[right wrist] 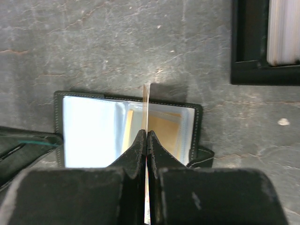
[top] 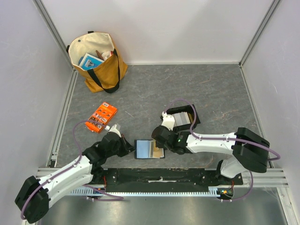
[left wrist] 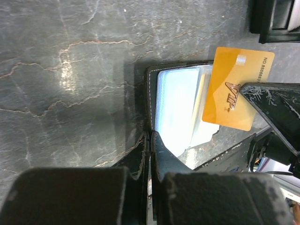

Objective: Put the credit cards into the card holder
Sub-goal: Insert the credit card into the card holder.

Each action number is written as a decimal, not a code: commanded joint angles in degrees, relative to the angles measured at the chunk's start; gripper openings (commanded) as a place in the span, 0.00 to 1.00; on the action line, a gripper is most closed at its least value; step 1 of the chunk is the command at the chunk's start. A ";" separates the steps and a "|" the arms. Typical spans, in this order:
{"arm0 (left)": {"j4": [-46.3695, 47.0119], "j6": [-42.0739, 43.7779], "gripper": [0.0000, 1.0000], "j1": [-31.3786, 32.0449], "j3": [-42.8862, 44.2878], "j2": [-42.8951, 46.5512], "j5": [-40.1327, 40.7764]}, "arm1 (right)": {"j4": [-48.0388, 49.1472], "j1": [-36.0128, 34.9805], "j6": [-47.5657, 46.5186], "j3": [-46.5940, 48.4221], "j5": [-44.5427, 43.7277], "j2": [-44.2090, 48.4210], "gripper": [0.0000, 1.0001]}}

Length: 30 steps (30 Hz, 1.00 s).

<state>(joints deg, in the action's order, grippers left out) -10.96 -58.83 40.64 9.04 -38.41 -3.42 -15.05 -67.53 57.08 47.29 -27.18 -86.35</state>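
Tan-orange plastic credit card (left wrist: 232, 93): face reads "VIP", corner number starts "NO 8888", rest unclear. Right gripper (right wrist: 146, 145) clamped on it, card edge-down over open holder's right half; contact with slot cannot be told.

Black leather-like folding card holder (left wrist: 178, 108): lies open on grey marbled tabletop (top: 211, 93), pale stitching, clear blue-tinted sleeves. Left gripper (left wrist: 150, 159) is at its left edge.

Stack of whitish cards (right wrist: 283, 33) in black shallow tray (right wrist: 243, 75), near holder.

White walls (top: 164, 28) box in the space on three sides, with metal posts (top: 51, 29) in the far corners. The desk (top: 215, 89) is dark grey, marble-veined, with a soft overhead sheen.
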 commanded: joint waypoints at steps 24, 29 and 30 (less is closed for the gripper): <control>-0.90 0.03 0.02 0.14 0.45 -2.81 3.24 | 23.84 5.04 10.15 -15.29 20.41 1.62 0.00; -1.08 -0.59 0.02 0.23 0.19 -2.37 3.24 | 25.41 4.16 11.91 -17.58 19.01 4.25 0.00; -1.25 -0.50 0.02 0.23 0.19 -2.19 3.16 | 26.12 3.90 11.91 -17.93 18.66 5.13 0.00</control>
<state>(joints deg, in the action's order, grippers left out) -11.31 -58.83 40.64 8.93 -41.19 -1.58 11.27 -62.50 67.16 31.48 -8.62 -84.03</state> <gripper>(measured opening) 0.019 0.007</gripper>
